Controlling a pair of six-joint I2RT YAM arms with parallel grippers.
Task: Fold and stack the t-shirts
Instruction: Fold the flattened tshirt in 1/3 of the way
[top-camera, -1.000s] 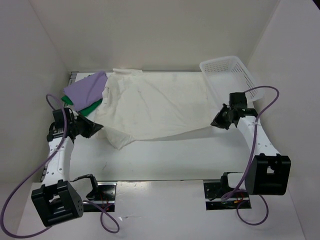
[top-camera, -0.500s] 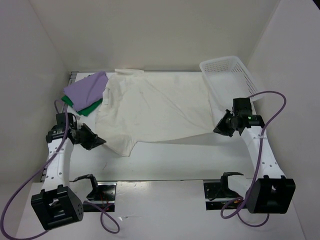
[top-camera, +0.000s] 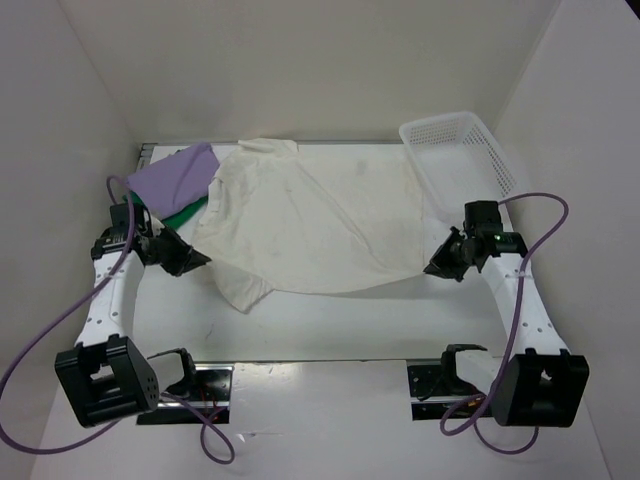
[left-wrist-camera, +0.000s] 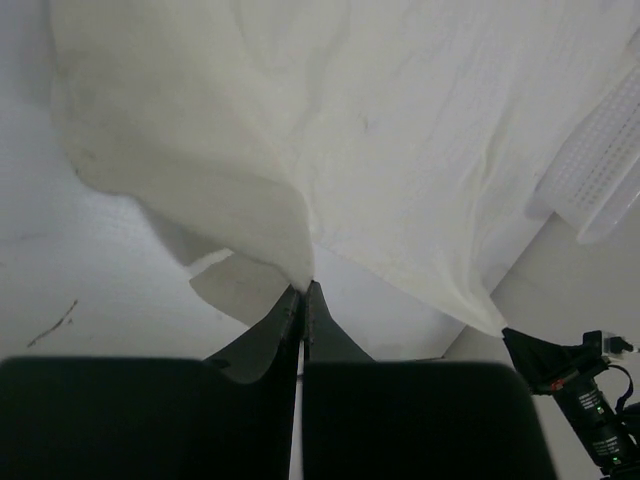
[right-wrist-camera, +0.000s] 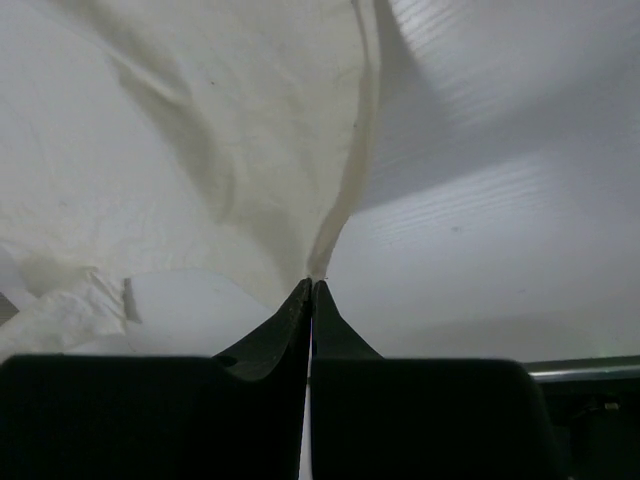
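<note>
Presently on view: 3 t-shirts, 1 basket, 2 arms.

Item 1: cream t-shirt (top-camera: 310, 220). It is spread wrinkled across the middle of the tabletop (top-camera: 330, 320), collar toward the left. The near edge is raised off the surface at both gripped points.

Left gripper (top-camera: 195, 258), at the shirt's near left edge: jaws pressed together, pinching a peak of cream cloth.

Right gripper (top-camera: 435, 268), at the near right edge: jaws likewise closed on a thin ridge of the same cloth.

Item 2: lavender t-shirt (top-camera: 175, 172). It is bunched at the far left corner, touching the cream sleeve.

Item 3: green t-shirt (top-camera: 185, 212). It is mostly hidden beneath the lavender one, with only a strip showing.

Item 4: white mesh basket (top-camera: 460, 135). It stands in the far right corner, just beside the cream shirt.
</note>
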